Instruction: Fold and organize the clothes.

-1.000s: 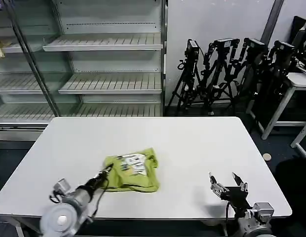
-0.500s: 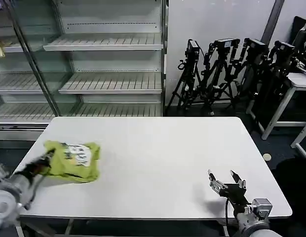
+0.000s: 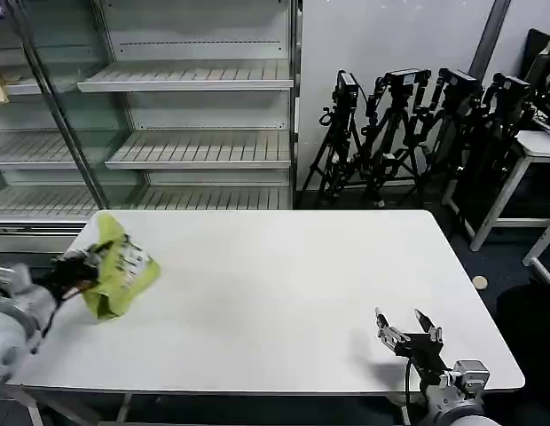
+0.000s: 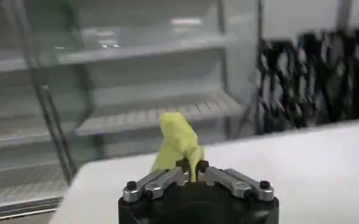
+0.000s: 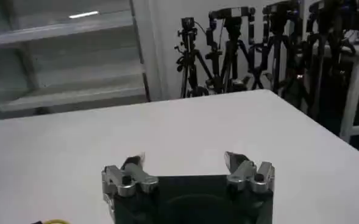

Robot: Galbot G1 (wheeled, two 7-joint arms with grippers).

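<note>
The left gripper [image 3: 77, 266] pinches the folded T-shirt [image 3: 118, 271] at the table's [image 3: 284, 284] nine o'clock edge; lower it flat before releasing so the folds hold. The right gripper [image 3: 408, 330] waits spread open at five o'clock

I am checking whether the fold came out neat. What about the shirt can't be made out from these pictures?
- Head view: the shirt is bunched in the left tool, so its folds are hidden and the print is only partly shown.
- Left wrist view: a yellow-green tip rises past the shut fingers; the rest is hidden.
</note>
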